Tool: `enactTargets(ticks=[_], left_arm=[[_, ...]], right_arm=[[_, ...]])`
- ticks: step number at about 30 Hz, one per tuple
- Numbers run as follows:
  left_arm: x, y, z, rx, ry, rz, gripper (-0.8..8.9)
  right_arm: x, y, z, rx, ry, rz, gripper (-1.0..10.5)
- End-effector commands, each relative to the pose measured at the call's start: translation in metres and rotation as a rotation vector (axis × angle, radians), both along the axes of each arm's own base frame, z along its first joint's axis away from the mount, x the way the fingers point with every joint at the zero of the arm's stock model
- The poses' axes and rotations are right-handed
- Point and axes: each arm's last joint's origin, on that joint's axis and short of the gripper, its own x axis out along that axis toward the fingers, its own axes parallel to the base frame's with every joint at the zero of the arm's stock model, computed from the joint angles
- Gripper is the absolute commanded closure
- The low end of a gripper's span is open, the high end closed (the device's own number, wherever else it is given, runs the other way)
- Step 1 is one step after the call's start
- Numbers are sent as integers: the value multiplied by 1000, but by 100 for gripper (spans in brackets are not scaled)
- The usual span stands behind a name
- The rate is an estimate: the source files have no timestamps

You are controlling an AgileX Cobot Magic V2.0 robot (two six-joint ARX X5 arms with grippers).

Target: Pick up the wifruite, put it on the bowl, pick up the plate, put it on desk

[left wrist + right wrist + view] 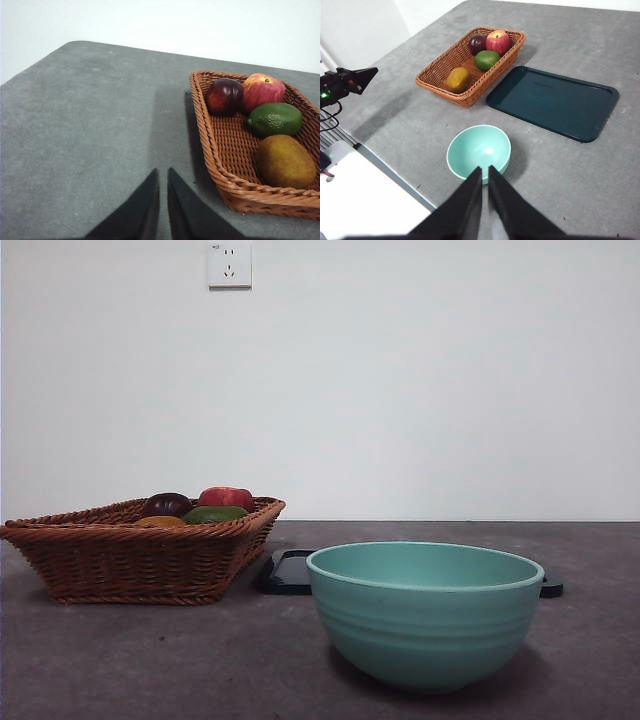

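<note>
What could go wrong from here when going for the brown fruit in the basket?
The brown fruit lies close to the basket rim and near the green fruit, so a jaw might catch the wicker or nudge its neighbour. The left gripper is shut and must open first. Dropped off-centre, the fruit could tip the round-based bowl.
</note>
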Motion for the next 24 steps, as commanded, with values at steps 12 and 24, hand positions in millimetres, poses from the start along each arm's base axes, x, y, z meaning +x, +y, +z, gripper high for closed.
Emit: enactTargets(ticks=[12,24], left_arm=[[1,0,-7,12,22,3,789],[1,0,-7,12,22,4,789]], right_arm=[[36,8,-34,-193,-304,-479,932],[95,-2,-153,-155,-398,-724,932]])
